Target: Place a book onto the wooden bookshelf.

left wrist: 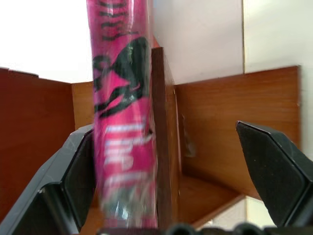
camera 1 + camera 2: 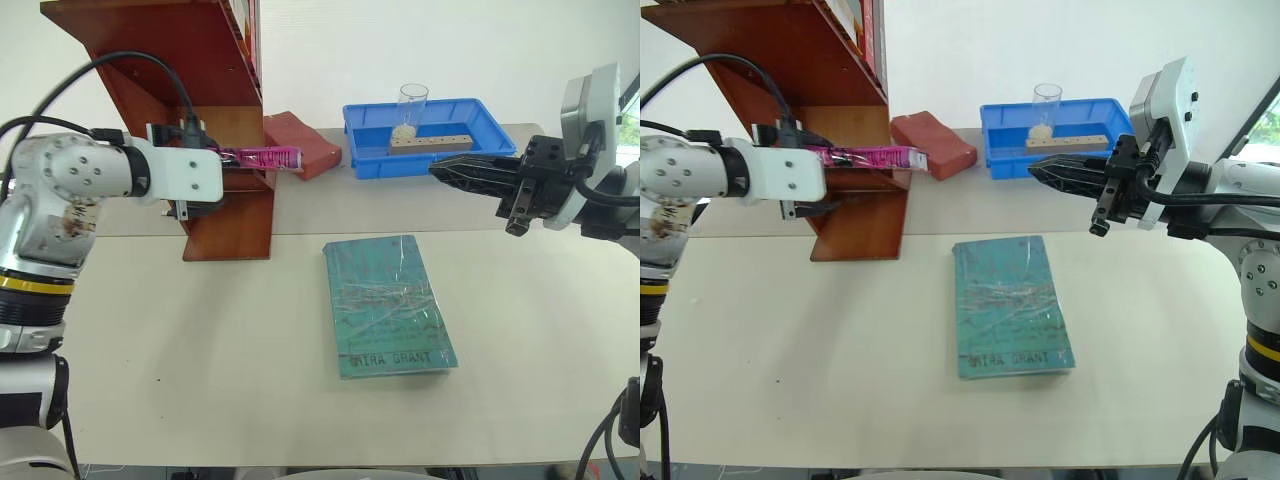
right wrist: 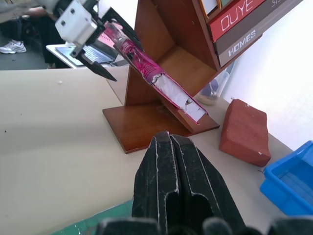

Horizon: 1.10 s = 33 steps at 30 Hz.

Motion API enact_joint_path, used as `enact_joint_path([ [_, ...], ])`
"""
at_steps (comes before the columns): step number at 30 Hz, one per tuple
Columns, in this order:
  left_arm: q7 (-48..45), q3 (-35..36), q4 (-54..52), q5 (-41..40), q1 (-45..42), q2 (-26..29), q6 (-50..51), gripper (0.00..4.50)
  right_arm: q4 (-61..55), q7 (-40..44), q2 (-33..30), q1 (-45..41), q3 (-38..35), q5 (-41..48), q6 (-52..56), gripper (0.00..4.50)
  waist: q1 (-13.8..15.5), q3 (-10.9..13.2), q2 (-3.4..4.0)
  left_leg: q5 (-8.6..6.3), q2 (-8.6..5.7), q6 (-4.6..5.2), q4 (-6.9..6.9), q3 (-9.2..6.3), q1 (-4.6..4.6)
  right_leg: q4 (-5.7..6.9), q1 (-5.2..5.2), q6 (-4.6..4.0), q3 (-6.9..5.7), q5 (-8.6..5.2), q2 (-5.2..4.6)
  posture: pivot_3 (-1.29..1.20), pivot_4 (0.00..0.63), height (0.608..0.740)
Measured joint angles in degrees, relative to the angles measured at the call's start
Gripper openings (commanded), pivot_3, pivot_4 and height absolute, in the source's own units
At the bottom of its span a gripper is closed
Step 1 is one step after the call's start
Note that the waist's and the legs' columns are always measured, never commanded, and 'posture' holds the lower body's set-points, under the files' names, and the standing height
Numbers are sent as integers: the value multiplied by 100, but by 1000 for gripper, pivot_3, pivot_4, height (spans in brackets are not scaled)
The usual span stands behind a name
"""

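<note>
1. Your left tool [image 2: 235, 158] is at the bookshelf [image 2: 215, 110], far left on the counter [image 2: 200, 340]. Its fingers [image 1: 274, 176] are spread wide, released.
2. The pink book [image 2: 262, 157] sits in the lower shelf compartment, slanted, w/ its right end poking out past the shelf edge. In the left wrist view the book [image 1: 122, 122] lies close against one finger and well apart from the other; can't tell if it touches.
3. Your right tool [image 2: 1040, 172] is clenched w/ nothing in it, fingers pressed together, held above the counter on the right, pointing left, in front of the blue tray [image 2: 365, 140].
4. A teal book [image 2: 385, 305] lies flat mid-counter, nearer to you, wrapped in glossy film.
5. A red block [image 2: 305, 140] rests just right of the shelf, btwn it and the tray.
6. The tray holds a clear cup [image 2: 411, 105] and a wooden strip [image 2: 430, 142].
7. Upper shelf carries other books [image 3: 234, 24].
</note>
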Motion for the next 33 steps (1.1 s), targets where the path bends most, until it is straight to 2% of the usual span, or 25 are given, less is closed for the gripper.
enact_joint_path([
  [8,-295,1181,-524,-1197,184,406,1611,4479,221,229,0,-4,169,-260,-186,0,-3,1,-1,0,1,0,2,0,2,0,0,3,-2,-2,0,0,150,649],
  [11,-435,1744,-804,-1951,639,429,2519,4479,322,362,-10,-4,240,-447,-357,0,-2,2,-1,0,2,0,2,0,5,1,-1,3,-5,-2,0,0,150,649],
  [14,-602,2259,-1217,-2549,1471,477,3186,4479,411,548,-137,33,280,-633,-490,0,3,3,-3,0,4,0,4,2,17,0,-6,2,-8,-2,-2,0,150,649],
  [15,-654,2452,-1415,-2703,1893,493,3279,4500,452,629,-203,58,279,-679,-527,467,-1,5,-6,0,6,-1,1,4,24,-5,-6,1,-7,-2,-3,0,150,649],
  [17,-708,2621,-1607,-2824,2426,500,3349,4500,547,723,-283,98,274,-739,-542,858,4,12,-19,-1,8,-1,1,6,33,-3,-5,-2,-9,-3,-3,0,150,649],
  [19,-686,2795,-1743,-2872,2992,510,3361,4500,684,875,-453,133,278,-786,-542,1524,10,14,-21,-1,9,-1,1,8,36,-2,-3,-6,-9,-3,-4,0,150,649],
  [22,-584,3048,-1868,-2952,3552,508,3403,4500,805,1154,-717,216,312,-966,-637,2602,34,15,-24,-1,13,-2,0,12,38,-3,-4,-9,-10,-4,-4,0,150,649],
  [26,-470,3183,-1923,-3149,4080,352,3430,4500,889,1301,-769,337,460,-1263,-916,3990,26,15,-23,-2,15,-2,-2,21,43,-3,-5,-12,-7,-6,-7,0,150,649],
  [27,-442,3184,-1936,-3165,4132,332,3431,4500,889,1318,-766,347,497,-1311,-967,4189,25,15,-24,-2,17,-2,-2,21,42,-3,-6,-12,-7,-6,-6,0,150,649],
  [33,-230,3196,-1974,-3365,4252,317,3434,4500,887,1371,-749,350,524,-1467,-1217,4189,28,16,-24,-2,17,-2,-3,24,41,-4,-6,-13,-7,-5,-6,0,150,649],
])
